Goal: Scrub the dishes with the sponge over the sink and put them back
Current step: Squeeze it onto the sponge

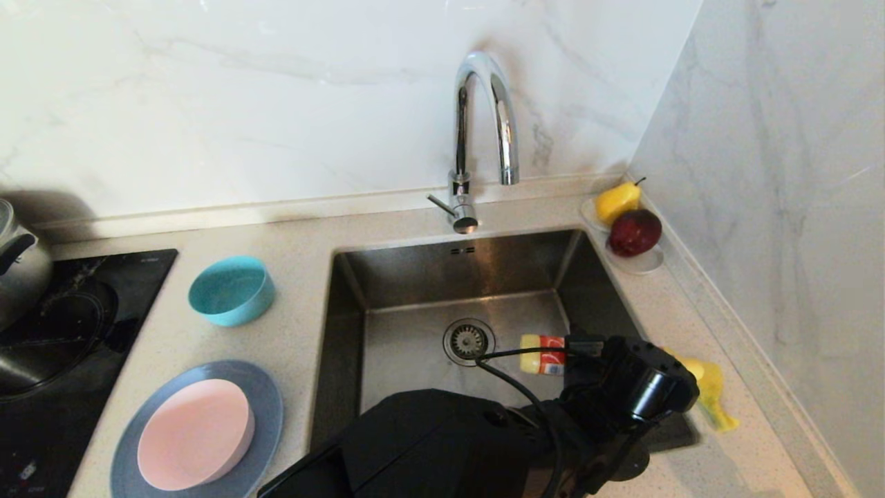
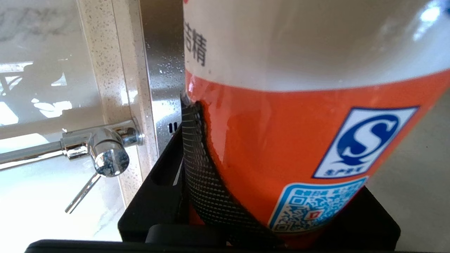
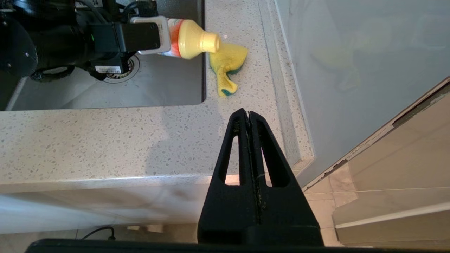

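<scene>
3 dishes sit left of the sink [image 1: 346,332]: 1 grey-blue plate [image 1: 266,398] with 1 pink bowl [image 1: 193,434] on it, 1 teal bowl [image 1: 231,290] apart behind. 1 sponge [image 3: 227,65] lies on the counter [image 3: 105,140] just right of the sink. Left gripper [image 1: 577,360] clamps 1 orange bottle [image 2: 299,123], held level over the sink's right edge, yellow cap at the sponge. Right gripper [image 3: 249,114], fingers pressed shut and empty, hangs at the counter's front edge, well apart from the sponge.

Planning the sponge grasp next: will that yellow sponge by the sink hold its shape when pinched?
Probably not. The sponge lies twisted, tapering to a curled tail, so it looks soft and likely squashes. It seems light and, lying flat on the speckled counter, unlikely to roll.
</scene>
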